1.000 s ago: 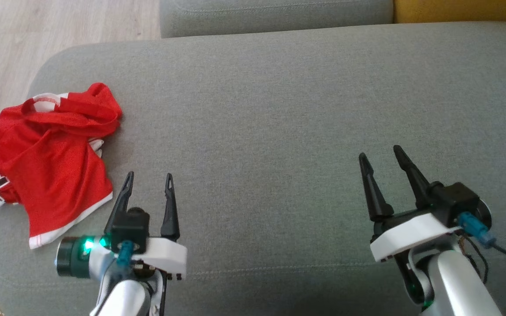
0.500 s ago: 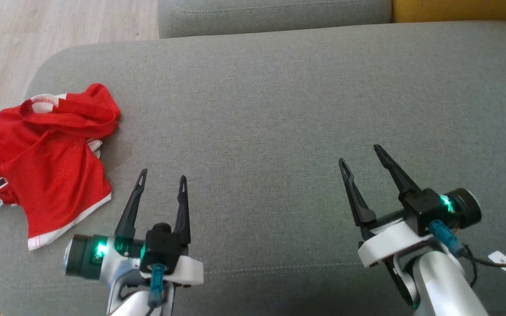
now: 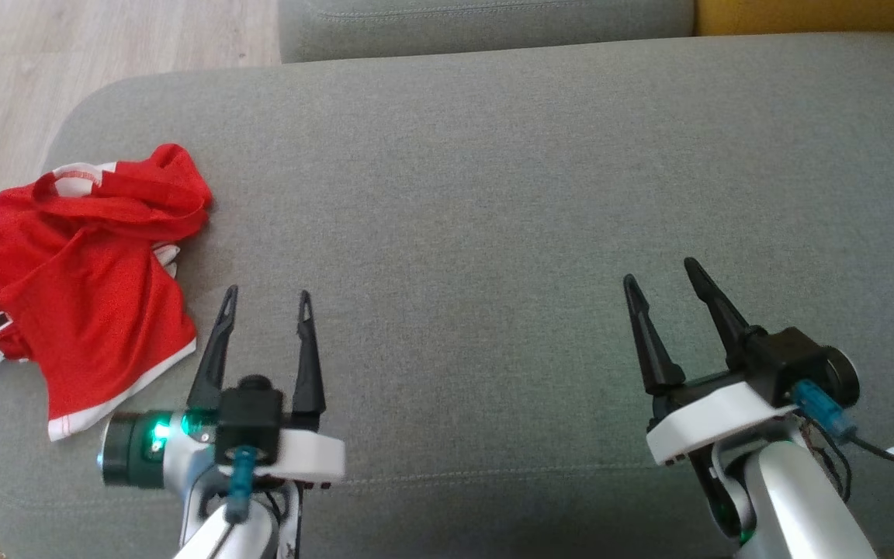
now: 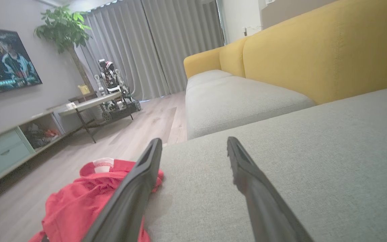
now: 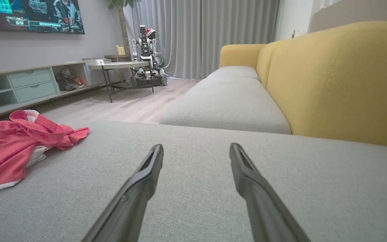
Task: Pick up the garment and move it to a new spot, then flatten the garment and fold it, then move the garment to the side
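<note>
A crumpled red garment (image 3: 82, 287) with white trim lies on the left end of the grey sofa cushion (image 3: 493, 194), partly hanging over its left edge. It also shows at the lower left of the left wrist view as the red garment (image 4: 76, 205) and at the left of the right wrist view as the garment (image 5: 8, 148). My left gripper (image 3: 267, 296) hovers just right of the garment's lower hem, open and empty. My right gripper (image 3: 660, 270) stands open and empty over the cushion's right half, far from the cloth.
A second grey seat cushion (image 3: 486, 27) lies beyond, with the yellow sofa back (image 5: 341, 77) to the right. Wood floor (image 3: 43, 70) runs past the cushion's left edge. A low table (image 5: 119, 65), another robot (image 5: 146, 50) and a TV cabinet (image 5: 29, 85) stand across the room.
Both arms swayed inward half a second ago and have swung back out to about where they were; the left gripper sits slightly farther forward. The garment has not moved.
</note>
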